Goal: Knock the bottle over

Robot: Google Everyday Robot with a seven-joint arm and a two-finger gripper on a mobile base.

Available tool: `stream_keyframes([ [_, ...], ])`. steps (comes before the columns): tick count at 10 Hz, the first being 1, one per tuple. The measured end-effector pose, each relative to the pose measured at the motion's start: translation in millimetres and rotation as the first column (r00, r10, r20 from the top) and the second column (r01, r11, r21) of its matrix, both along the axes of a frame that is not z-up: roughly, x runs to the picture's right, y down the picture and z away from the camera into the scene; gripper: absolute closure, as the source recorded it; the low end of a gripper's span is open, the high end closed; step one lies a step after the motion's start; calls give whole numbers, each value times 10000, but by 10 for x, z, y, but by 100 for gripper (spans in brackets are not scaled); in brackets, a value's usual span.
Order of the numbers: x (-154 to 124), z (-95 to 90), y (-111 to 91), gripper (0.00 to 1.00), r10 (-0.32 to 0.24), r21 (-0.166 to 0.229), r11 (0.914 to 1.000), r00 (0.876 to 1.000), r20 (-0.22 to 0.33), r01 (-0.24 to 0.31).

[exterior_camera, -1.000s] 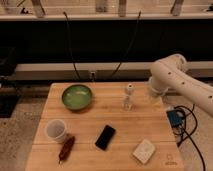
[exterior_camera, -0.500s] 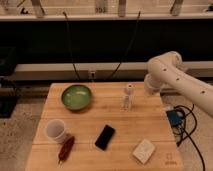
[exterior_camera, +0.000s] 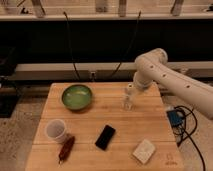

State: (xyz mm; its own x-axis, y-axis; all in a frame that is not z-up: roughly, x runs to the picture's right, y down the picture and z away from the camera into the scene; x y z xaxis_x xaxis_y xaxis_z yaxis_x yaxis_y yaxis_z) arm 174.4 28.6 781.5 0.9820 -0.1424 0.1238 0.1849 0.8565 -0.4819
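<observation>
The small clear bottle (exterior_camera: pixel 128 100) with a whitish cap stands upright on the wooden table (exterior_camera: pixel 145 120), right of the middle and toward the back. My white arm (exterior_camera: pixel 165 75) reaches in from the right and bends down over the table's back right part. My gripper (exterior_camera: pixel 137 85) is at the arm's lower end, just right of the bottle's cap and very close to it. I cannot tell whether it touches the bottle.
A green bowl (exterior_camera: pixel 76 96) sits at the back left. A white cup (exterior_camera: pixel 56 131) and a reddish-brown object (exterior_camera: pixel 66 148) are at the front left. A black phone (exterior_camera: pixel 105 137) lies mid-front, a white packet (exterior_camera: pixel 144 151) at the front right. Cables and a blue box (exterior_camera: pixel 175 118) hang off the right edge.
My arm has swung left, bringing the gripper from right of the bottle to just beside its cap. The bottle still stands in the same place.
</observation>
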Motion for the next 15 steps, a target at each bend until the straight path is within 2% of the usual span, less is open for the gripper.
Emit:
stream_keyframes([
  [3,-447,-4,31,100,-458,-85,9989,9979,448,463],
  [6,-648,-1,57,100,-865,-115,9961,9928,825,878],
  [7,-697,-3,76,100,-836,-173,9962,9922,928,856],
  [10,-613,44,95,100,-768,-235,9966,9918,1022,795],
  [12,-709,69,92,100,-757,-273,9965,9906,1142,793],
  [15,-683,89,146,100,-744,-392,9960,9883,1328,803],
])
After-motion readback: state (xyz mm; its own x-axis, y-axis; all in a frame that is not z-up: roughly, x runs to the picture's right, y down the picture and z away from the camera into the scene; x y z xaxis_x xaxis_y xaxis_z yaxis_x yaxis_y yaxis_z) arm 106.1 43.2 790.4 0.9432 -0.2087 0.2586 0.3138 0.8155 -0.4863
